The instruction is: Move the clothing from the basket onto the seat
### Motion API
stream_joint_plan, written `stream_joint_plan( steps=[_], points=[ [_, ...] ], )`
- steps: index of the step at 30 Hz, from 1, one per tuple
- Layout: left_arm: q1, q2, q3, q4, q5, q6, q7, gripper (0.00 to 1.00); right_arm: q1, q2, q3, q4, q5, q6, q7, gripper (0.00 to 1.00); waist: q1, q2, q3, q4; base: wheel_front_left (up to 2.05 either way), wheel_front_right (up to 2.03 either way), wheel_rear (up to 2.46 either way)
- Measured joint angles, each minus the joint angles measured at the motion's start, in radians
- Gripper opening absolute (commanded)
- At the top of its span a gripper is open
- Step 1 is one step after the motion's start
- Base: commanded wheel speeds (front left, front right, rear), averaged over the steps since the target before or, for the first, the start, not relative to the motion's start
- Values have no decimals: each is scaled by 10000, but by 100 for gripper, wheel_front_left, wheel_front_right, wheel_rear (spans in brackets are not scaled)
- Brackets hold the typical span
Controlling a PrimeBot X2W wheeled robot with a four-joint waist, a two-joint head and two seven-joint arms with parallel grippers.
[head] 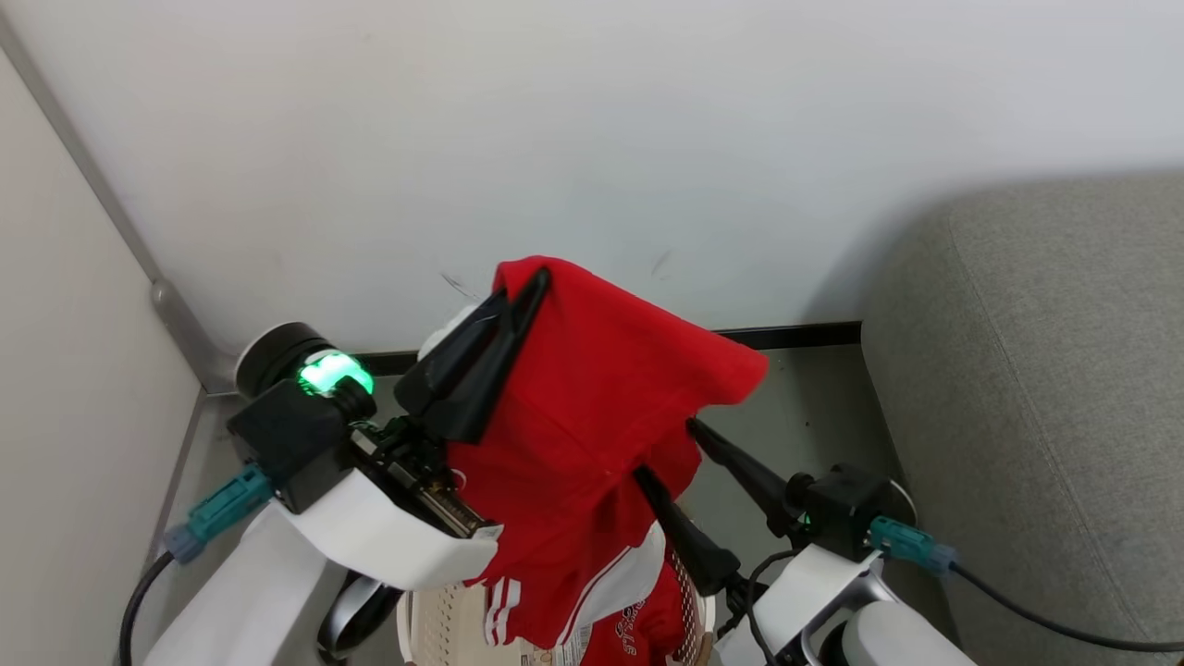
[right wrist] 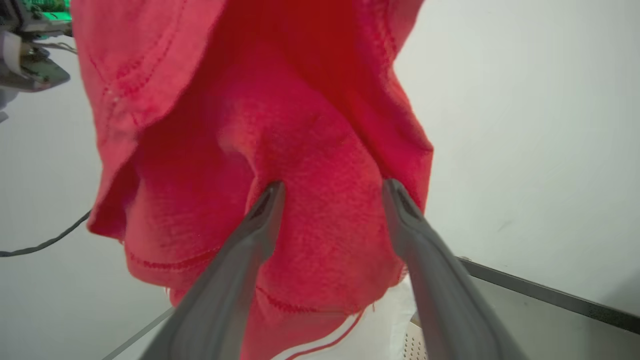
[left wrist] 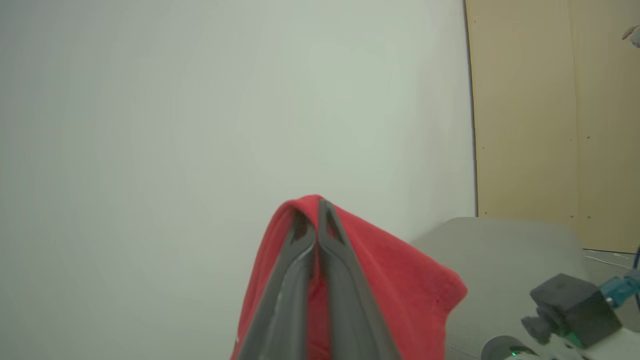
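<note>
My left gripper point(head: 536, 277) is raised high and shut on the top fold of the clothing, a red jersey point(head: 592, 416) with white striped sleeves that hangs down from it. In the left wrist view the shut gripper point(left wrist: 312, 210) pinches the red jersey point(left wrist: 400, 280). My right gripper point(head: 666, 449) stands open at the jersey's lower right side. In the right wrist view this open gripper point(right wrist: 335, 189) has its tips against the hanging jersey point(right wrist: 280, 125). Below is the cream basket point(head: 435, 629), holding a smaller red piece point(head: 638, 629) with a logo. The grey seat point(head: 1045, 388) is at the right.
A white wall point(head: 592, 139) rises close ahead, with a dark baseboard point(head: 795, 335) and a room corner point(head: 176, 314) at the left. Grey floor point(head: 814, 416) lies between basket and seat. A beige wood panel point(left wrist: 555, 110) stands beyond the seat point(left wrist: 500, 250).
</note>
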Motion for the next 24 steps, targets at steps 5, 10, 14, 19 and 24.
stream_joint_plan(
  steps=[5, 10, 14, 19, 24],
  points=[
    [-231, -27, -472, -234, 71, 0, 0, 0, -21, -71, 324, 219, 203, 0, 0, 100, 0, 0, -24, -16, 0, 0, 0],
    [-473, -27, -938, -343, 117, 0, 0, 0, -326, -171, 428, 280, 268, 0, 0, 100, 0, 0, -53, -25, 0, 0, 0],
    [-571, -29, -1170, -355, 161, 0, 0, 0, -423, -199, 299, 284, 259, 0, 0, 100, 0, 0, -80, -30, 0, 0, 0],
    [-589, -42, -1415, -376, 159, 0, 0, 0, -463, -326, 518, 518, 330, 0, 0, 100, 0, 0, -111, -34, 0, 0, 0],
    [-640, -88, -1532, -374, 155, 0, 0, 0, -568, -337, 742, 675, 456, 0, 0, 0, 0, 0, -131, -26, 0, 0, 0]
  ],
)
